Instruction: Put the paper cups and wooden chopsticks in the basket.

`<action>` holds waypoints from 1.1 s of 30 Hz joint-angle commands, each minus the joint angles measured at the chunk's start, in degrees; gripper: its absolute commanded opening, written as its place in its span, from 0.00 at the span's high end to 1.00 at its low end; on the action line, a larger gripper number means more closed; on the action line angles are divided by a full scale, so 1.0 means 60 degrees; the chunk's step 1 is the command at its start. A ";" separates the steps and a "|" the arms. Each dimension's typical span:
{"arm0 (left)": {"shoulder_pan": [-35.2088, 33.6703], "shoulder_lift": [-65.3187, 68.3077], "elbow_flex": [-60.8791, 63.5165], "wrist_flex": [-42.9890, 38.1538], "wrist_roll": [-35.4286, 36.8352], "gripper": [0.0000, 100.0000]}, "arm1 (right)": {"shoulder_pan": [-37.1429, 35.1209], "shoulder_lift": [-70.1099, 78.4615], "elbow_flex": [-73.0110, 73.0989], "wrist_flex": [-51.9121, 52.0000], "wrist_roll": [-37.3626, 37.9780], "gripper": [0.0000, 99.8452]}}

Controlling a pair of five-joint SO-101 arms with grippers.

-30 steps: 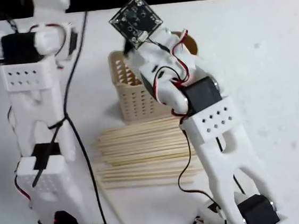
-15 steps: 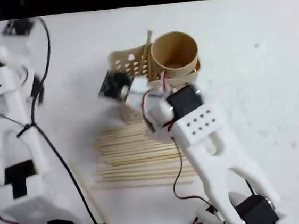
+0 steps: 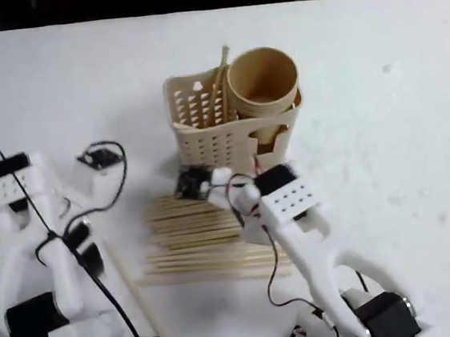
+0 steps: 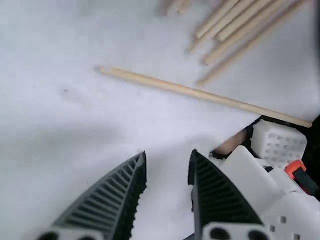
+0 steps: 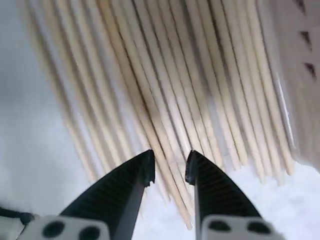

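The cream slotted basket (image 3: 213,133) stands upright at mid-table. It holds a brown paper cup (image 3: 262,80) and one wooden chopstick (image 3: 217,81) that sticks out. A flat pile of chopsticks (image 3: 204,239) lies just in front of the basket. My right gripper (image 5: 169,167) hovers low over that pile (image 5: 165,85), slightly open, with nothing between its fingers. My left gripper (image 4: 166,162) is near the table's front left, narrowly open and holding nothing, over bare tabletop. A single stray chopstick (image 4: 200,93) lies just beyond it, apart from the pile ends (image 4: 235,25).
The right arm (image 3: 290,210) reaches across the right end of the pile. The left arm (image 3: 33,261) and its black cables (image 3: 100,278) take up the front-left corner. The stray chopstick (image 3: 137,286) lies diagonally beside them. White tabletop spreads to the right of the basket.
The right arm drew back from above the basket and came down over the chopstick pile, uncovering the cup in the basket. The left arm folded back toward the front-left corner.
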 commanded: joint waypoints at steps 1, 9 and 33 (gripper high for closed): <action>0.0286 -0.0432 0.1128 -0.1275 0.0308 0.85 | 0.0374 -0.0168 0.0718 -0.0974 0.0103 0.88; 0.0315 -0.0505 0.1861 -0.3223 0.1817 0.85 | 0.0418 -0.0168 0.1509 -0.1663 0.0000 0.88; 0.0974 -0.0520 0.0967 -0.3136 0.3648 0.82 | 0.1341 -0.4418 0.4777 -0.2601 -0.0190 0.88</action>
